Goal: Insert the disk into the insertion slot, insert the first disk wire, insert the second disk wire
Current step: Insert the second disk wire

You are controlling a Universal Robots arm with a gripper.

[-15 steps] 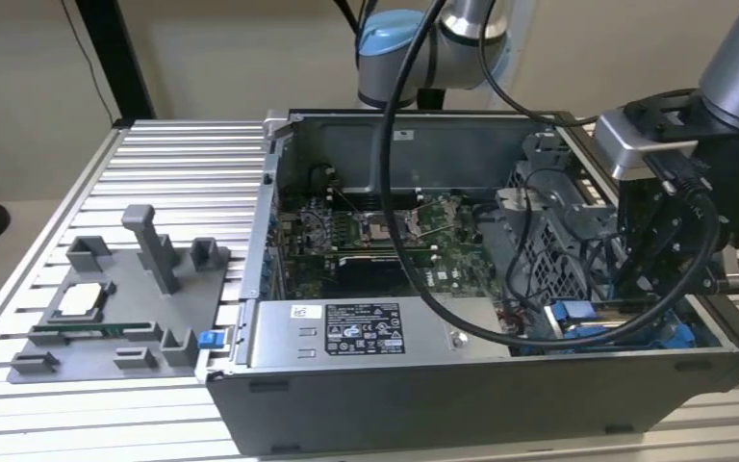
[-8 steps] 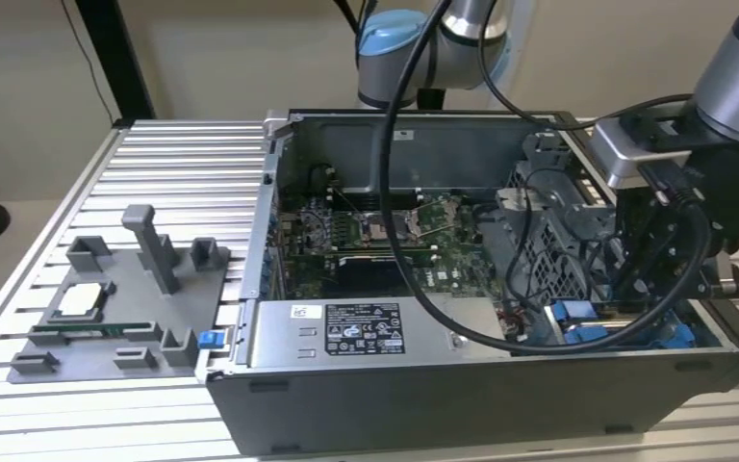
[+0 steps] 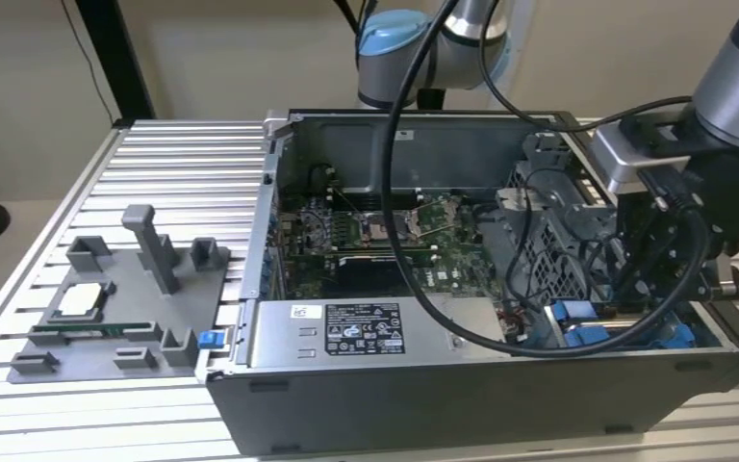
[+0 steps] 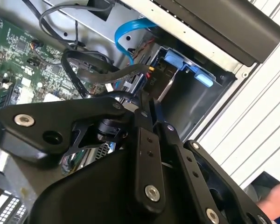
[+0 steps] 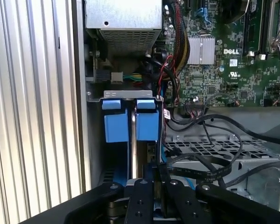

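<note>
Ribbed table (image 3: 151, 154); gripper (image 5: 155, 184) shut on wire by disk (image 5: 130, 121).

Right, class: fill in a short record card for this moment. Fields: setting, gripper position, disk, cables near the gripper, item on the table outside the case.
setting: open computer case on a slatted metal table
gripper position: gripper reaches down inside the case, over the insertion slot with its blue tabs
disk: blue-framed, standing on edge in the slot
cables near the gripper: black wires and a blue cable beside the bay
item on the table outside the case: grey parts fixture at the exterior view's left
motherboard: green, exposed in the case
</note>
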